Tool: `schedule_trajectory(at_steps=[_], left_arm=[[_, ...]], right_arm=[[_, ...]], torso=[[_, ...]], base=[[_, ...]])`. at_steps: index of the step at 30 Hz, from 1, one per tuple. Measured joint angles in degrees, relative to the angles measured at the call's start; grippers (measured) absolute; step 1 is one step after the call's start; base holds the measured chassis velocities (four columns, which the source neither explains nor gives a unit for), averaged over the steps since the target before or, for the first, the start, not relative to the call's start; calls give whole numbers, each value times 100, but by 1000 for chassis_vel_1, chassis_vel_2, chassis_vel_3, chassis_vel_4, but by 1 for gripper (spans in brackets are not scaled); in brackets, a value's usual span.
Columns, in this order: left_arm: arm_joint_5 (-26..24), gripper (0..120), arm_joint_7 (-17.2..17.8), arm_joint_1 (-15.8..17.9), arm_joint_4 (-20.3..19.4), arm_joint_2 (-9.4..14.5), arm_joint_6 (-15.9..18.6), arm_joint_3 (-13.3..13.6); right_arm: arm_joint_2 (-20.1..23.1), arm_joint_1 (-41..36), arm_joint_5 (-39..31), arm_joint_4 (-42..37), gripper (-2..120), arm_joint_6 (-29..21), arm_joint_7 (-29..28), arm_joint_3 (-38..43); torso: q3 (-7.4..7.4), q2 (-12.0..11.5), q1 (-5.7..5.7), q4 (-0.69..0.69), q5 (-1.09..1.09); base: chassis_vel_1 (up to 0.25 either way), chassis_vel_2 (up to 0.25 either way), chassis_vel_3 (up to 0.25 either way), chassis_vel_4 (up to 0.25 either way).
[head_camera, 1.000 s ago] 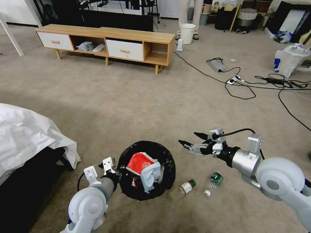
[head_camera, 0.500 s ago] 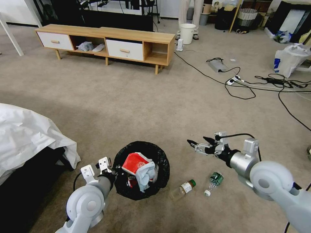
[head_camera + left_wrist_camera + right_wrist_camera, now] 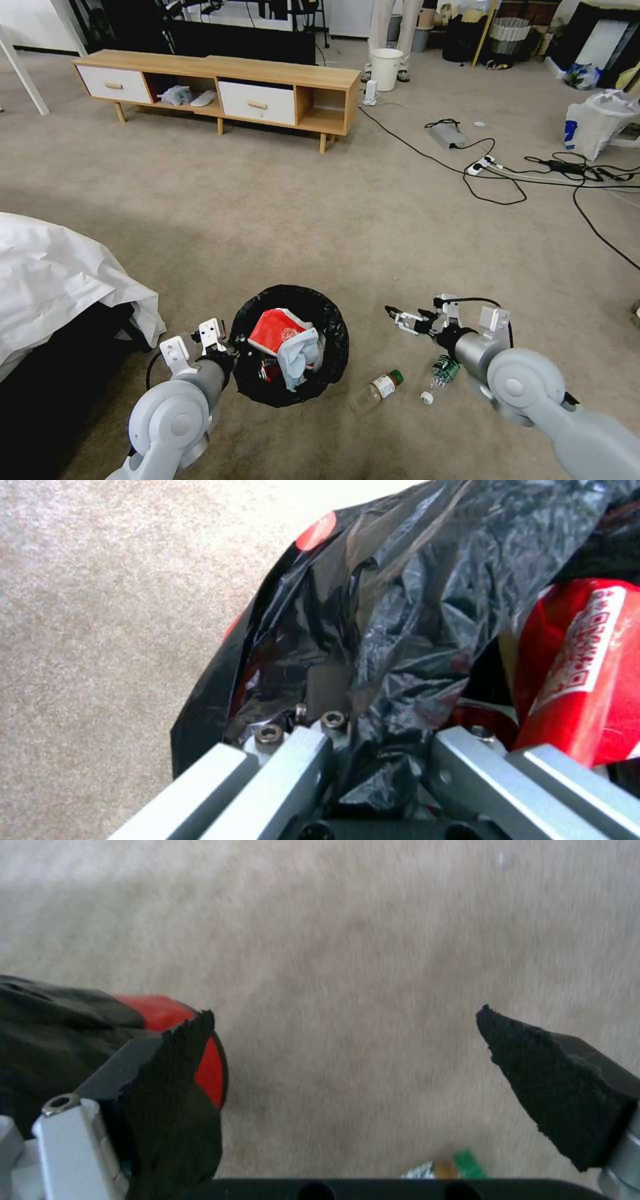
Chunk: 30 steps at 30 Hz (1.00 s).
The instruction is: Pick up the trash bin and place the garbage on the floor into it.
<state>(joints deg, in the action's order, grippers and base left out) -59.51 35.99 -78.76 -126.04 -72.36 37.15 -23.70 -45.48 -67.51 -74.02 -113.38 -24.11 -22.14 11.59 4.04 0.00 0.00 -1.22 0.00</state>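
Right gripper (image 3: 403, 317), fingers spread and empty, is hovering beyond two bottles (image 3: 377, 389) lying on the floor (image 3: 280, 220), while left gripper (image 3: 235, 352) is pinching the trash bin (image 3: 333, 347) rim.

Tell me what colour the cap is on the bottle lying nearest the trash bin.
Green; the bottle shows best in the head view.

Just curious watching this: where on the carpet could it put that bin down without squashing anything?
Bare floor lies between the trash bin and the wooden cabinet. It is crowded right of the bin, by two bottles, and around the cables.
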Motion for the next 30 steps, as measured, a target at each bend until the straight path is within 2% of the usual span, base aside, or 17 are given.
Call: schedule_trajectory(at_steps=[6, 8, 10, 12, 13, 15, 19, 25, 28, 29, 30], left_arm=[[90, 0, -41, -12, 19, -49, -6, -12], [158, 0, -98, -25, 41, -68, -11, -26], [221, 0, -144, -33, 87, -90, -17, -44], [231, 0, -164, -15, 121, -97, -18, -43], [231, 0, -164, -15, 121, -97, -18, -43], [297, 0, -247, 24, 186, -108, -28, -18], [343, 0, -278, 28, 205, -125, -30, -8], [493, 0, -364, -55, 171, -149, -54, -49], [524, 0, -400, -93, 115, -128, -66, -80], [524, 0, -400, -93, 115, -128, -66, -80], [530, 0, -413, -95, 112, -113, -67, -80]], right_arm=[[-124, 309, -226, 257, 100, -216, -311, -359], [-97, 444, -4, 432, 100, -411, -251, -506], [62, 568, 712, 682, 100, -560, 115, -656], [196, 601, 977, 787, 100, -675, 313, -692], [196, 601, 977, 787, 100, -675, 313, -692], [512, 639, 1324, 896, 100, -767, 621, -753], [648, 762, 1404, 983, 100, -788, 655, -893], [498, 1161, 1257, 1272, 100, -782, 162, -1373], [280, 1333, 452, 1355, 100, -764, -557, -1505], [280, 1333, 452, 1355, 100, -764, -557, -1505], [237, 1362, 163, 1374, 100, -764, -740, -1524]], torso=[[0, 0, 0, 1, 0], [0, 0, 0, 1, 1], [0, 0, 0, 1, 0], [0, 0, 0, 1, 1], [0, 0, 0, 1, 1], [0, 0, 0, -2, 0], [0, 0, 0, -3, -1], [0, 0, 0, 2, 1], [0, 0, 0, 1, 1], [0, 0, 0, 1, 1], [0, 0, 0, 2, 1]], base=[[0, 0, 0, 0], [0, 0, 0, 0], [0, 0, 0, 0], [0, 0, 0, 0], [0, 0, 0, 0], [0, 0, 0, 0], [0, 0, 0, 0], [0, 0, 0, 0], [0, 0, 0, 0], [0, 0, 0, 0], [0, 0, 0, 0]])
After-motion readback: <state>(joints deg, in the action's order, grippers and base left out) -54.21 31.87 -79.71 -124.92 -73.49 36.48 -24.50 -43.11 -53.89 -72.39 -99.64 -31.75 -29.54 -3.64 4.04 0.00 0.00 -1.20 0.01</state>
